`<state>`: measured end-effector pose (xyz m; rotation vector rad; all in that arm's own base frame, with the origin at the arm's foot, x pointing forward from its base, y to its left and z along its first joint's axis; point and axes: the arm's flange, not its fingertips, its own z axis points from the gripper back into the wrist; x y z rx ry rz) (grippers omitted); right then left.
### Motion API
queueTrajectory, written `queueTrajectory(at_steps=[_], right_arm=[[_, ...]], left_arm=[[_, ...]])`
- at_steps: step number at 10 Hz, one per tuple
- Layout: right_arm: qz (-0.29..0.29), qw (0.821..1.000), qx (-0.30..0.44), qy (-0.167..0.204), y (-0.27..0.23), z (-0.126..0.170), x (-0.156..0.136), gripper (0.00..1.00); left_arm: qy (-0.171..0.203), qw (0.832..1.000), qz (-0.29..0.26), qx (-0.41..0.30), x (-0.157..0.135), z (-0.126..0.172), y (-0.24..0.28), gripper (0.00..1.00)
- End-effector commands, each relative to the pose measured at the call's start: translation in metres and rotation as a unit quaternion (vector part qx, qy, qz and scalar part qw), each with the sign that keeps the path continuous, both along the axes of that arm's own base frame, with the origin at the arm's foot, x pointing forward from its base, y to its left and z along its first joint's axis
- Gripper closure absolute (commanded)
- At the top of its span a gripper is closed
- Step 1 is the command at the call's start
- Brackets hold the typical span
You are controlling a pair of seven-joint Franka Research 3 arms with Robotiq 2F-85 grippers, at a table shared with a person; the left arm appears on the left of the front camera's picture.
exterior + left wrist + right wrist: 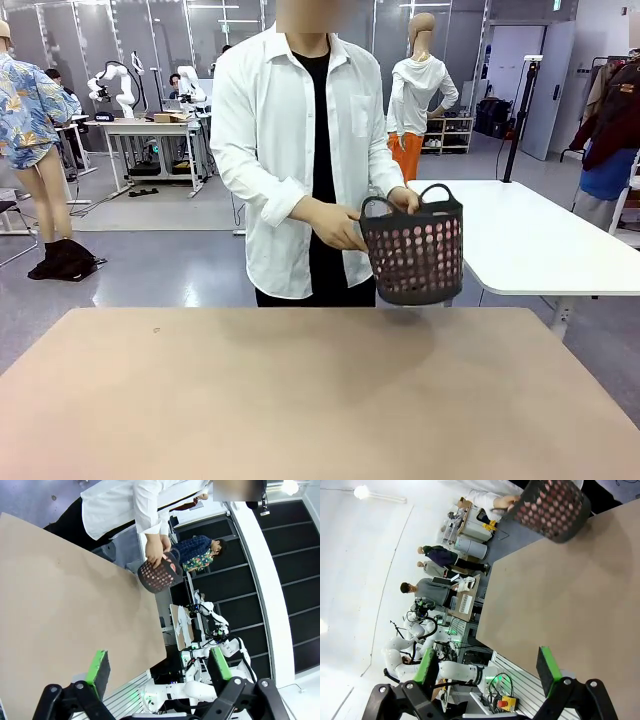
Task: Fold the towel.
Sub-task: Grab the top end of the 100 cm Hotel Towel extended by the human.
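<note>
Pink towel (pixel 437 236) is seen inside the black basket (pixel 400 290) held by a person (pixel 290 140) above the far edge of the table (pixel 300 400), so probably it must first be laid out before the wide-open, empty left gripper (pixel 159 665) and right gripper (pixel 487 665).

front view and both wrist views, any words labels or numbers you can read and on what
None can be read.
The black basket, the person's white shirt and the table bear no print that shows.
The box on a far table is too small and blurred to tell any lettering.
</note>
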<state>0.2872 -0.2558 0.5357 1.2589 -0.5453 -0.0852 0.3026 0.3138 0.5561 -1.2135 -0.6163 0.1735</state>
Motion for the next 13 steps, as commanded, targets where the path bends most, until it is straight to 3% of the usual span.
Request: queueTrajectory(at_steps=[1, 13], right_arm=[[0.001, 1.000, 0.002, -0.012, -0.0012, 0.0014, 0.0010, 0.00], [0.001, 1.000, 0.002, -0.012, -0.0012, 0.0014, 0.0010, 0.00]], left_arm=[[-0.007, 1.000, -0.005, -0.006, -0.0010, -0.0002, 0.0000, 0.00], [-0.007, 1.000, -0.005, -0.006, -0.0010, -0.0002, 0.0000, 0.00]])
